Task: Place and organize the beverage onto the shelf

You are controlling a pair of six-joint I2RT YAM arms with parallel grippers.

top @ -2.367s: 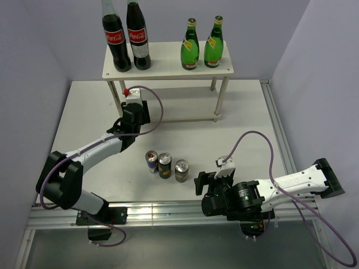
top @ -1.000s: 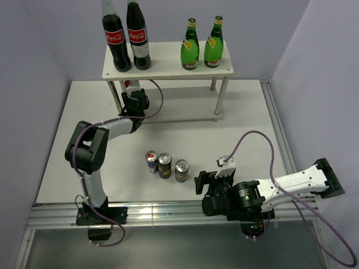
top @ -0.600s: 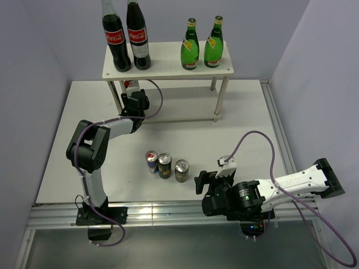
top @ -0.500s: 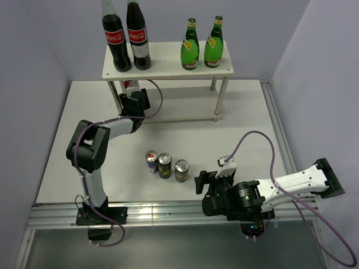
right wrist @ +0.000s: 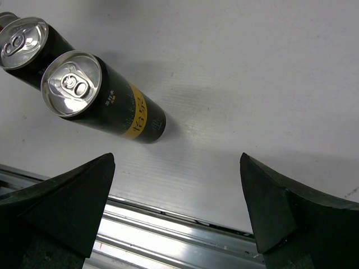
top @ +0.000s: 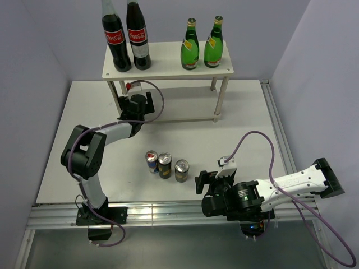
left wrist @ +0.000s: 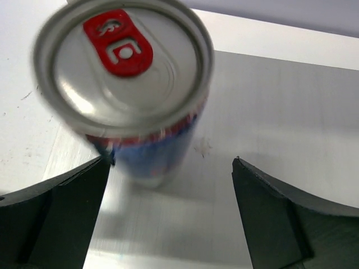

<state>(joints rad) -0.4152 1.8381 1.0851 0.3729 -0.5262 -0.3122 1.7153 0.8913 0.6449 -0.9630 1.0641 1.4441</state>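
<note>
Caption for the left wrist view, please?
Left claw open astride an upright blue-and-silver can standing on the shelf's lower board.

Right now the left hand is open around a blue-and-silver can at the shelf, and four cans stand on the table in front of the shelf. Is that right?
No. Three cans stand on the table in front of the shelf, not four; the top external view shows it. The rest holds: the left hand is open around a blue-and-silver can at the shelf.

Blue can [left wrist: 134, 112] stands between the left hand's [left wrist: 171, 168] fingers [left wrist: 50, 213]; shelf leg [top: 116, 92] close beside, top board [top: 168, 61] above
</note>
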